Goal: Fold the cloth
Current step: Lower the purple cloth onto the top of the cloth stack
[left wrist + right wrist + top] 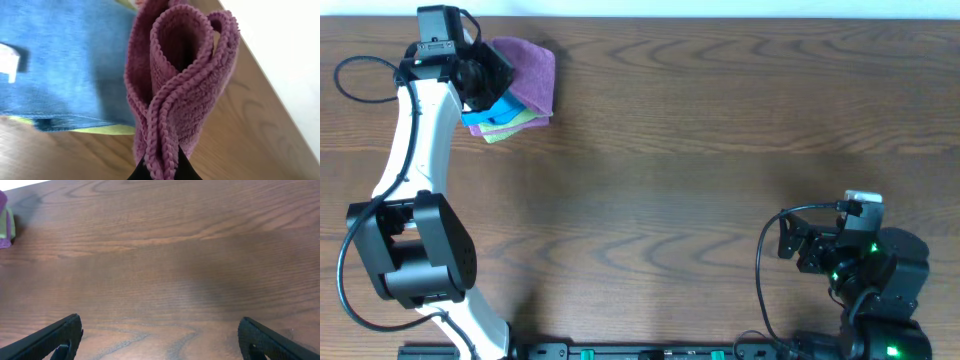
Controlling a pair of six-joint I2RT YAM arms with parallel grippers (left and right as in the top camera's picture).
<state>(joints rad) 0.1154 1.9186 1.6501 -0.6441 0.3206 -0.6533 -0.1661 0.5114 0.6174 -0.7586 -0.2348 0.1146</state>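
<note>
Overhead first: my left arm [415,130] is stretched out to the far left corner of the table [670,150], and its wrist is sitting right over a little pile of cloths. The cloth [530,65], the lilac one, is on top of that pile and sticks out to the right of the wrist. A blue cloth [488,110] and a yellow-green cloth [517,124] peek out from under its near edge. The right arm [865,265] is tucked down at the near right corner, well apart from all of that.

Left wrist cam: the left gripper [165,172] is clamped on the lilac cloth, with the dark fingertips pinching several layers of its stitched edge together at the bottom of the shot. The fabric bunches up from there in thick loops. The blue one lies just beside it on the left, showing its white tag [7,62], with a strip of yellow-green under it. I can't tell if the lilac cloth is lifted clear of the pile.

Right wrist cam: the right gripper [162,340] has its fingers spread wide apart, just wood grain between them. There's a sliver of the pile at the far left edge.
</note>
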